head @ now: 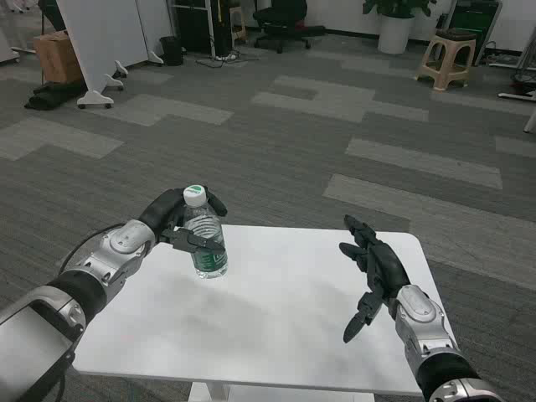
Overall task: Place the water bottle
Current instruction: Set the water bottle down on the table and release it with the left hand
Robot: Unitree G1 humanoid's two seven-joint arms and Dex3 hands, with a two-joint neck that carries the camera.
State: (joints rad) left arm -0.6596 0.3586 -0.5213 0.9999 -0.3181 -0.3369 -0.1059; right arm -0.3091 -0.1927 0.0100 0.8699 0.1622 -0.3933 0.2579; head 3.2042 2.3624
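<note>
Office: carpet tiles (pixel 293 126), swivel chair (pixel 285 21).

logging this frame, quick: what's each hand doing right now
Left hand: holding the water bottle, upright at the table's left side.
Right hand: open, fingers spread, holding nothing, above the table's right side.

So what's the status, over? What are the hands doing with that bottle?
Left hand grips water bottle, upright, at table's left side. Right hand open, empty. Nothing in the way.

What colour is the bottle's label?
Green, on the water bottle in the left hand; head view.
</note>
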